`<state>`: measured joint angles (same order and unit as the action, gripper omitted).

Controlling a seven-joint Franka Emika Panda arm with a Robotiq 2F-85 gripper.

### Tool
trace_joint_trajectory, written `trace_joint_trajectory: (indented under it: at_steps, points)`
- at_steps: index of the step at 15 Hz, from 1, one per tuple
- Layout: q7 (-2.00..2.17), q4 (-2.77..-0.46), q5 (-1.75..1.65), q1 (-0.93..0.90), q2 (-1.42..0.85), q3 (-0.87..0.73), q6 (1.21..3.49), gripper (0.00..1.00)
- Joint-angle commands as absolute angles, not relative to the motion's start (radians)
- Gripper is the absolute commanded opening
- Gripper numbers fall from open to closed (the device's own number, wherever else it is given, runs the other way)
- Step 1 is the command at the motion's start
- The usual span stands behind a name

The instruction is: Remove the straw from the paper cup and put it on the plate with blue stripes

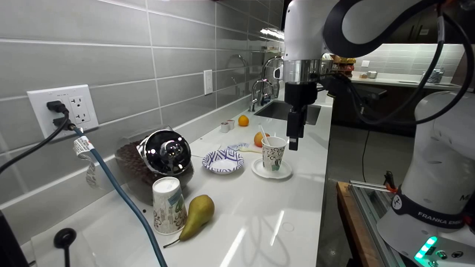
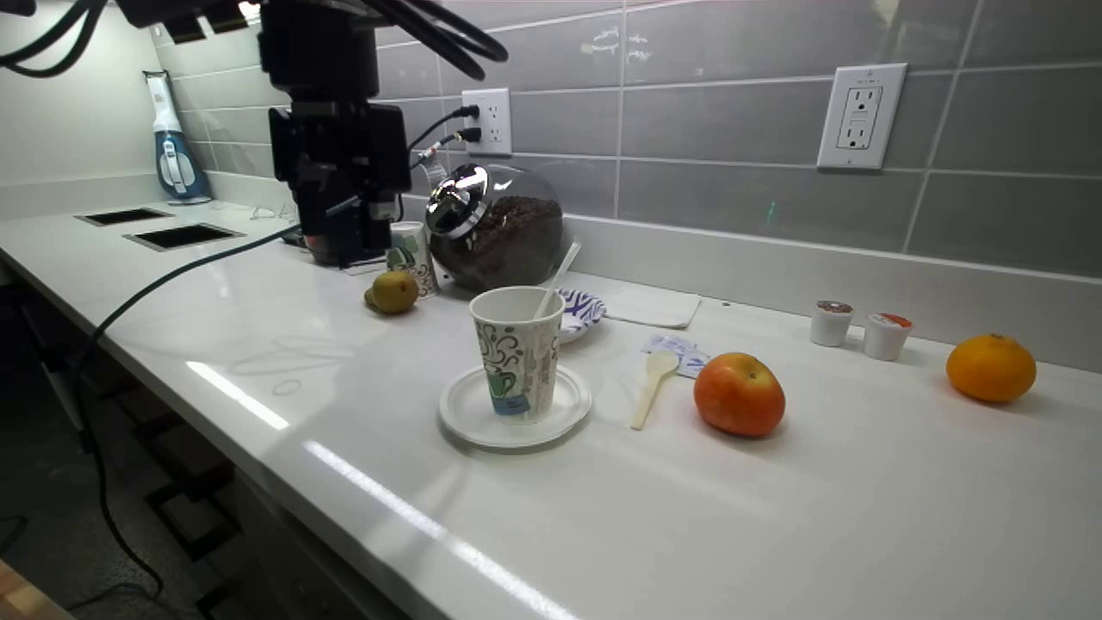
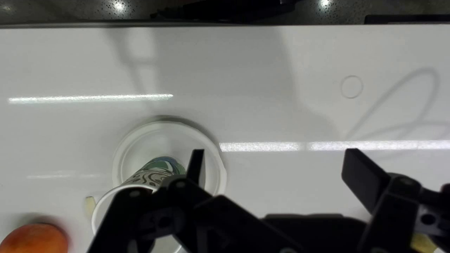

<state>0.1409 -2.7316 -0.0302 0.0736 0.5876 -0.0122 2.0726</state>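
Cup [image 3: 154, 175] partly hidden, apple [image 3: 35, 239] cropped—wrist view

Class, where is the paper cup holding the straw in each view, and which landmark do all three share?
In an exterior view: paper cup, right of and below centre.
In an exterior view: paper cup, slightly left of and below centre.
Wrist view: paper cup, lower left, partly hidden by the gripper.
Shared landmark: the white saucer beneath it.

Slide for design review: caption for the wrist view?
Open gripper partly hides the paper cup on a white saucer; red-orange fruit in the picture's lower left corner.
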Motion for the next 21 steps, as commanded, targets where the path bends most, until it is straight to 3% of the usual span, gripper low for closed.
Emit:
trace_joint_trajectory:
  at_steps: [1,21]
  points:
    - [0.139,-2.73,-0.028,0.077,0.588,-0.009,2.071,1.0]
    - [0.169,-2.729,-0.065,0.1,0.585,0.005,2.083,1.0]
